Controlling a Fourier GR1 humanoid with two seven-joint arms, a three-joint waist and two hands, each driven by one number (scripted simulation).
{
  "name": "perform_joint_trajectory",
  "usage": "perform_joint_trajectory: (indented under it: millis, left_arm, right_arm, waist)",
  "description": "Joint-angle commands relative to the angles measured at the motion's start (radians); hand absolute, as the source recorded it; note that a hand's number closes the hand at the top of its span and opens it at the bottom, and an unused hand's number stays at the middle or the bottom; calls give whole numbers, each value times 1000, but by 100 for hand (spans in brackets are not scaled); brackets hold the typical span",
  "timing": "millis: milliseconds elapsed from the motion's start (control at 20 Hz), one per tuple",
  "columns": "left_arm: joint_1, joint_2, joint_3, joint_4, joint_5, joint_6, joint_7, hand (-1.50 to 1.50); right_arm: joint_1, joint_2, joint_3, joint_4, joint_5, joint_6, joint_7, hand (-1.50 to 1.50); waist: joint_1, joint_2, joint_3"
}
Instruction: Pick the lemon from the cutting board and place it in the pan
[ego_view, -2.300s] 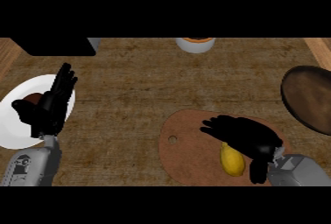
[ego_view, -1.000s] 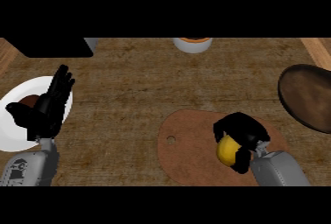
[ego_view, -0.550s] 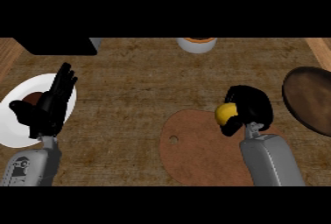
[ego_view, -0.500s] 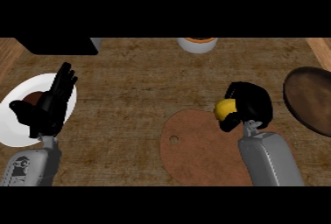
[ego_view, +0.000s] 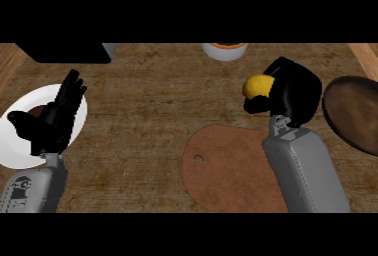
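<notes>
The yellow lemon (ego_view: 256, 85) is held in my right hand (ego_view: 290, 91), whose fingers curl round it above the counter, beyond the far edge of the cutting board. The round reddish-brown cutting board (ego_view: 225, 170) lies at lower centre with nothing on it, partly under my right forearm. The dark brown pan (ego_view: 354, 114) sits at the right edge, just right of my right hand. My left hand (ego_view: 52, 122) rests open, fingers up, over the white plate at the left.
A white plate (ego_view: 18, 154) lies at the left with a brown item on it. A white cup with orange contents (ego_view: 224, 50) stands at the back centre. A black object (ego_view: 63, 52) occupies the back left corner.
My right hand closed round the lemon on the board, lifted it and carried it away from me and toward the pan. The left hand has stayed put.
</notes>
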Motion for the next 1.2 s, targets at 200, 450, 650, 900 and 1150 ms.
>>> perform_joint_trajectory:
  millis: [200, 450, 650, 900, 1150]
  left_arm:
    - [48, -20, -19, -64, -29, 33, 14, 0]
    - [37, -17, -12, -39, -28, 23, 0, 0]
    - [-32, -28, -10, -2, -30, 43, 27, 0]
    - [-19, -1, 2, -34, -9, 11, 44, 0]
    - [-8, -18, 0, 8, -3, -3, -15, 0]
  right_arm:
    - [-7, -94, -231, -50, -163, -190, -100, 150]
    - [16, -221, -365, 86, -274, -240, -238, 150]
    - [29, -340, -480, 232, -334, -311, -359, 150]
    - [75, -501, -546, 457, -327, -377, -545, 150]
    - [1, -548, -604, 800, -346, -557, -700, 150]
  waist:
    - [-6, -2, 2]
    - [-6, 2, 1]
    - [-8, 4, 1]
    - [3, 8, 2]
    - [16, 13, 3]
